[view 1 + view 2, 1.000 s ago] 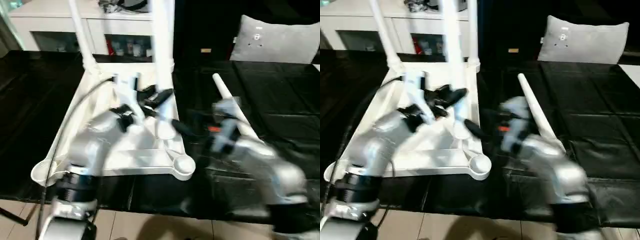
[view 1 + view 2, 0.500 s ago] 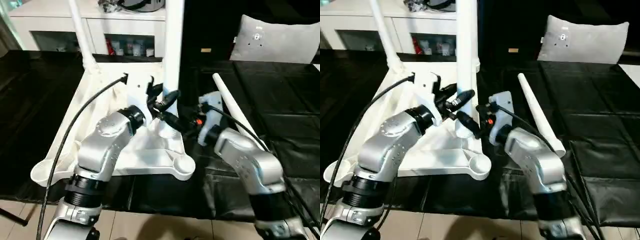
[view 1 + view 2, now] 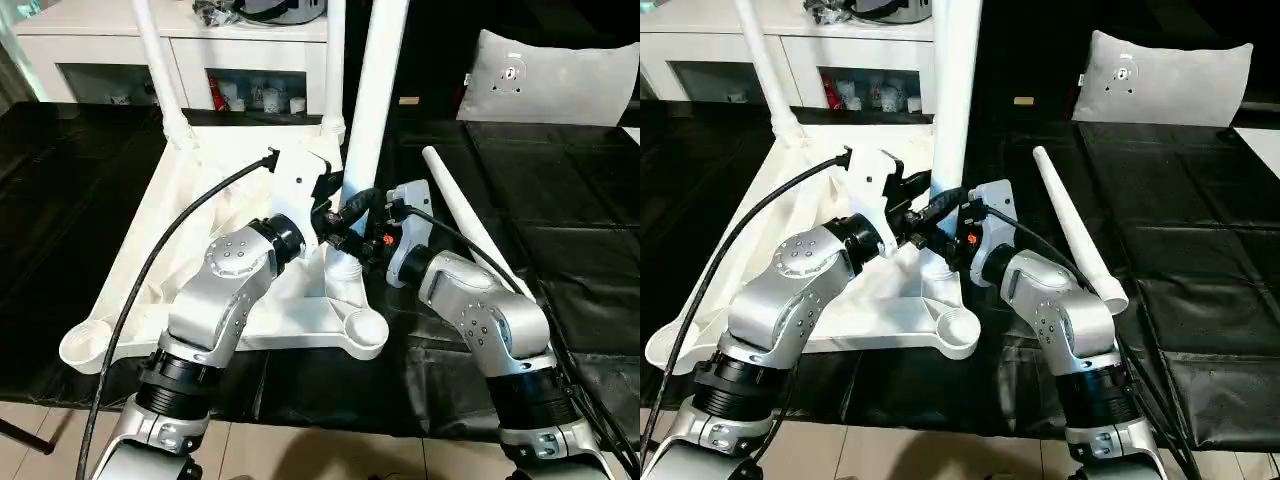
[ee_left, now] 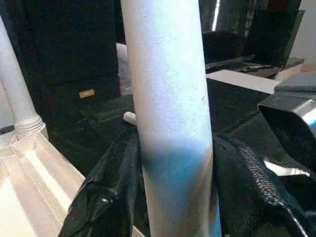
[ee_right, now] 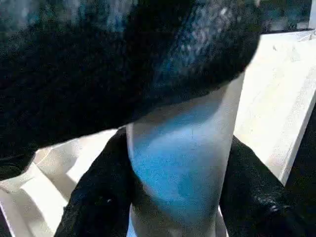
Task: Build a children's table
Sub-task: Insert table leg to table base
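The children's table top (image 3: 130,260) lies upside down on the black table. Two white legs (image 3: 160,70) stand in its far corner sockets. A third leg (image 3: 378,90) rises almost upright, leaning slightly right, with its lower end (image 3: 345,275) on the ribbed underside just behind the near right socket (image 3: 362,330). My left gripper (image 3: 338,212) is shut on this leg low down, one finger (image 4: 106,192) on each side. Just below, from the right, my right gripper (image 3: 358,240) clasps the same leg (image 5: 182,163), its fingers (image 5: 98,197) touching both sides. A fourth leg (image 3: 470,225) lies loose on the right.
A grey-white cushion (image 3: 545,75) rests at the back right. A white cabinet (image 3: 200,45) stands behind the table. A black cable (image 3: 170,250) runs along my left arm over the table top. The near left socket (image 3: 85,345) sits by the table's front edge.
My right arm swung in from the right and its gripper closed round the leg below the left gripper. The held leg has shifted right and leans further right.
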You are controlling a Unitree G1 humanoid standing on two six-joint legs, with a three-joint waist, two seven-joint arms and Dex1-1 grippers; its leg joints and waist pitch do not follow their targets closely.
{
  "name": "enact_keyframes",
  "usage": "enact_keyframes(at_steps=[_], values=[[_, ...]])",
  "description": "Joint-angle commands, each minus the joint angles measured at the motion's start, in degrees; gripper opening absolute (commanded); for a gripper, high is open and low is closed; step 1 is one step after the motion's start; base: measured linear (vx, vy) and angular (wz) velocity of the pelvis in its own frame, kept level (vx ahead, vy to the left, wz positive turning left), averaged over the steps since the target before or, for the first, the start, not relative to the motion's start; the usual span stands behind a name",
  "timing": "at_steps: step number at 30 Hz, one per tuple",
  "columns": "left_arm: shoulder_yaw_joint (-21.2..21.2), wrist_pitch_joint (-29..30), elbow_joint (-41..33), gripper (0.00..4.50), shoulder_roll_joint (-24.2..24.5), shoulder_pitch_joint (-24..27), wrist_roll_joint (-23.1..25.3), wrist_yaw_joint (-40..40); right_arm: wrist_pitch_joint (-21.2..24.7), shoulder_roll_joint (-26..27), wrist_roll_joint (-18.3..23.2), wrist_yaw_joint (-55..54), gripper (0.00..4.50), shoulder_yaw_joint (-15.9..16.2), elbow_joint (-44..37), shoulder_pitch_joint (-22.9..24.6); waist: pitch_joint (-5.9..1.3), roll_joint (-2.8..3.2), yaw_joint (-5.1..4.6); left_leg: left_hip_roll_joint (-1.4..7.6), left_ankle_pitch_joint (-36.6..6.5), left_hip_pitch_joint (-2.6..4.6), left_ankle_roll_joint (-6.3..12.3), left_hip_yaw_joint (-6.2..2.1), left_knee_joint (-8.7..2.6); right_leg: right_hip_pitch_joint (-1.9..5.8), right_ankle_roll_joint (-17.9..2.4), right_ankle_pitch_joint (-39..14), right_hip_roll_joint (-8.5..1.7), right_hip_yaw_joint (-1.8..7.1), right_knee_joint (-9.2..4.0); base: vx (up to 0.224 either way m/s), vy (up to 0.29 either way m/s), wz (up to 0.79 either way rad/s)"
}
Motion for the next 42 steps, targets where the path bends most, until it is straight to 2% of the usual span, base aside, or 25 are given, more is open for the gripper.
enact_keyframes(at_steps=[1,7,11,12,13,16,17,19,20,21,25,28,29,30,32,39,42], values=[[-0.05,-1.54,-0.47,1.95,0.65,-1.13,1.2,0.08,0.51,-0.46,-0.36,0.26,1.92,-0.41,0.26,-0.7,-4.6,-0.85,0.04,1.17,-3.39,-0.21,1.82,0.45,-3.35,3.78,-9.66,-10.41,-2.96,2.56,-3.45,0.0,0.0,0.0],[-0.22,-2.84,0.2,1.95,1.54,-1.03,3.12,0.14,0.09,-0.2,-0.96,0.17,1.91,0.33,-0.38,-0.23,-4.64,-0.64,0.02,1.18,-3.16,-0.15,1.85,0.42,-3.33,3.75,-9.93,-9.52,-2.9,2.55,-3.32,0.0,0.0,0.0],[-0.12,-2.57,-0.15,1.95,1.31,-1.03,3.07,0.1,0.54,0.18,-1.43,-0.61,1.91,0.7,-0.51,0.14,-4.6,-0.92,0.02,1.14,-3.49,-0.21,1.65,0.48,-3.34,3.77,-9.82,-10.27,-2.92,2.59,-3.43,0.0,0.0,0.0],[-0.13,-2.54,-0.18,1.95,1.31,-1.02,3.06,0.11,0.55,0.19,-1.42,-0.59,1.91,0.71,-0.52,0.16,-4.61,-0.83,0.02,1.17,-3.42,-0.18,1.65,0.44,-3.36,3.76,-9.83,-10.23,-2.91,2.56,-3.37,0.0,0.0,0.0],[-0.21,-2.3,-0.39,1.95,1.25,-0.95,2.98,0.17,0.61,0.32,-1.27,-0.41,1.91,0.81,-0.66,0.39,-4.62,-1.22,-0.04,1.18,-3.35,-0.2,1.73,0.48,-3.35,3.76,-9.76,-10.19,-2.87,2.56,-3.39,0.0,0.0,0.0],[0.29,-1.63,-0.79,1.95,0.99,-0.5,2.72,0.96,0.52,0.67,-1.42,-0.53,1.91,1.19,-0.84,0.52,-4.57,-1.02,0.02,1.21,-3.49,-0.11,1.7,0.47,-3.36,3.67,-9.76,-10.61,-2.95,2.58,-3.39,0.0,0.0,0.0],[0.72,-1.26,-0.95,1.95,0.81,-0.35,2.32,1.17,0.44,0.74,-1.54,-0.55,1.91,1.32,-0.78,0.5,-4.57,-1.19,-0.04,1.21,-3.43,-0.16,1.7,0.51,-3.35,3.67,-9.77,-10.48,-2.91,2.59,-3.39,0.0,0.0,0.0],[1.12,-0.84,-1.16,1.95,0.76,-0.18,1.85,1.06,0.34,0.86,-1.69,-0.61,1.91,1.52,-0.73,0.49,-4.59,-1.1,0.01,1.2,-3.26,-0.15,1.68,0.51,-3.34,3.7,-9.8,-10.37,-2.96,2.62,-3.33,0.0,0.0,0.0],[1.15,-0.67,-1.21,2.51,0.83,-0.18,1.73,0.84,0.3,0.89,-1.75,-0.62,1.91,1.59,-0.69,0.47,-4.6,-1.36,-0.06,1.18,-3.01,-0.21,1.78,0.54,-3.32,3.73,-9.81,-10.07,-2.91,2.62,-3.31,0.0,0.0,0.0],[1.17,-0.7,-1.22,2.51,0.9,-0.14,1.74,0.78,0.33,0.96,-1.77,-0.66,1.91,1.65,-0.74,0.48,-4.63,-1.23,-0.03,1.18,-2.91,-0.17,1.84,0.51,-3.32,3.72,-9.85,-9.99,-2.92,2.61,-3.26,0.0,0.0,0.0],[1.62,-0.62,-1.19,2.92,0.61,0.08,1.07,0.42,0.34,1.05,-2.13,-0.48,1.91,1.88,-0.78,0.52,-4.61,-1.49,-0.15,1.16,-2.91,-0.21,1.93,0.52,-3.31,3.73,-9.64,-10.3,-2.91,2.58,-3.31,0.0,0.0,0.0],[1.71,-0.44,-1.58,3.1,0.58,0.16,0.89,0.26,0.35,1.13,-2.39,-0.4,1.91,1.73,-0.68,0.53,-4.57,-1.33,-0.14,1.26,-3.23,-0.17,1.78,0.49,-3.36,3.67,-9.67,-10.5,-2.96,2.61,-3.34,0.0,0.0,0.0],[1.91,-0.19,-2.11,3.22,0.45,0.26,0.4,0.11,0.31,1.16,-2.49,-0.37,1.91,1.67,-0.59,0.54,-4.57,-2.14,-0.21,1.25,-3.36,-0.22,1.83,0.58,-3.37,3.71,-9.51,-10.66,-2.91,2.61,-3.42,0.0,0.0,0.0],[2.04,-0.09,-2.36,3.37,0.37,0.31,0.07,0.03,0.28,1.18,-2.53,-0.34,1.91,1.65,-0.53,0.55,-4.56,-1.72,-0.02,1.27,-3.23,-0.21,1.63,0.48,-3.42,3.73,-9.49,-10.96,-3.04,2.63,-3.24,0.0,0.0,0.0],[2.48,-0.06,-2.74,3.51,0.14,0.39,-0.7,-0.14,0.12,1.24,-2.7,-0.31,1.9,1.66,-0.25,0.47,-4.52,-1.64,-0.08,1.32,-3.42,-0.08,1.35,0.5,-3.42,3.53,-9.45,-10.85,-2.95,2.63,-3.32,0.0,0.0,0.0],[4.64,0.03,-4.11,3.91,-1.57,0.66,-5.04,-1.85,-0.27,1.11,-2.91,-0.13,1.9,1.83,0.23,0.26,-4.51,-2.02,-0.03,1.26,-4.31,-0.13,1.07,0.52,-3.46,3.64,-9.52,-10.84,-2.99,2.69,-3.33,0.0,0.0,0.0],[5.94,0.49,-5.09,4.22,-2.55,0.61,-7.5,-2.45,-0.37,0.97,-2.9,0.06,1.9,1.74,0.24,0.31,-4.49,-2.05,-0.07,1.25,-4.26,-0.13,1.08,0.58,-3.42,3.64,-9.53,-10.77,-2.95,2.71,-3.33,0.0,0.0,0.0]])
